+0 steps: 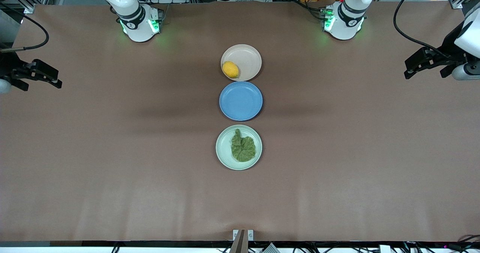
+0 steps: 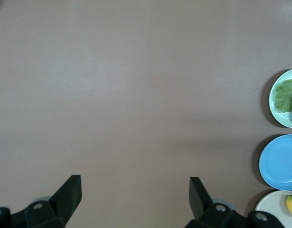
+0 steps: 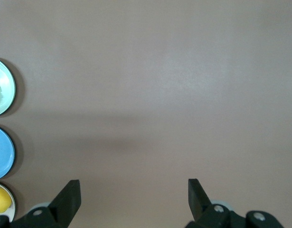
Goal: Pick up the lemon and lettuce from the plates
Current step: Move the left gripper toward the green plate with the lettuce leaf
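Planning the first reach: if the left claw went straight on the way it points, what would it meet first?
Probably only bare table. The open left claw points down at it; the plates lie off to one side.

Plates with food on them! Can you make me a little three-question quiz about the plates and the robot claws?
1. True or false: the lemon lies on the blue plate.
2. Which plate is nearest the front camera? A) the beige-pink plate B) the blue plate C) the mint green plate
3. Fill in: the lettuce lies on the ____ plate.

Key
1. False: it lies on the beige-pink plate; the blue plate holds nothing.
2. C.
3. Mint green.
Bonus: the left claw and the right claw both wait open over the table's ends, holding nothing.
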Controlling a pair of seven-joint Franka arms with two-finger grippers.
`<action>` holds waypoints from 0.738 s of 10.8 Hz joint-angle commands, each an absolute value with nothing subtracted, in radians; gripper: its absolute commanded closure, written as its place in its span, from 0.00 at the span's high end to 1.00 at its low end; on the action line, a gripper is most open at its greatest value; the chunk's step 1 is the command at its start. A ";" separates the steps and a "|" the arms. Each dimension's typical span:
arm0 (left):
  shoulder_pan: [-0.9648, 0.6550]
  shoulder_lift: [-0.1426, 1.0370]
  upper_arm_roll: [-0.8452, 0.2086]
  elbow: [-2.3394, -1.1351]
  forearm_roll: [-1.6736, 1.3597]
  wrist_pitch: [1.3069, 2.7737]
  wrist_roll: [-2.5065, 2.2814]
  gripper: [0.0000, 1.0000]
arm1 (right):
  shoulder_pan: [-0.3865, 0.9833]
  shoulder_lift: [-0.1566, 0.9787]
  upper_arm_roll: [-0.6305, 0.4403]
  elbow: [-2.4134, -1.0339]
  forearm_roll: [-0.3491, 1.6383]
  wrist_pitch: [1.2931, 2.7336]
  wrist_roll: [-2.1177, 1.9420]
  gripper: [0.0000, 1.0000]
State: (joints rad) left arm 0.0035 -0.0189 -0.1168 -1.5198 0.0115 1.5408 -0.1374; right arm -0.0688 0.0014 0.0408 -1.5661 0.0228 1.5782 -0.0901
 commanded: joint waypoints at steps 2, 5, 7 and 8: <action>0.009 -0.025 -0.124 -1.517 0.029 1.523 -0.097 1.00 | -0.084 -0.015 0.046 -1.557 0.025 1.542 -0.092 1.00; -0.005 0.046 -0.133 -1.528 -0.032 1.586 -0.110 1.00 | -0.091 -0.015 0.046 -1.557 0.025 1.534 -0.092 1.00; -0.026 0.115 -0.155 -1.528 -0.032 1.635 -0.103 1.00 | -0.092 -0.012 0.048 -1.562 0.026 1.529 -0.091 1.00; -0.032 0.144 -0.176 -1.525 -0.032 1.663 -0.104 1.00 | -0.091 -0.008 0.048 -1.566 0.028 1.529 -0.089 1.00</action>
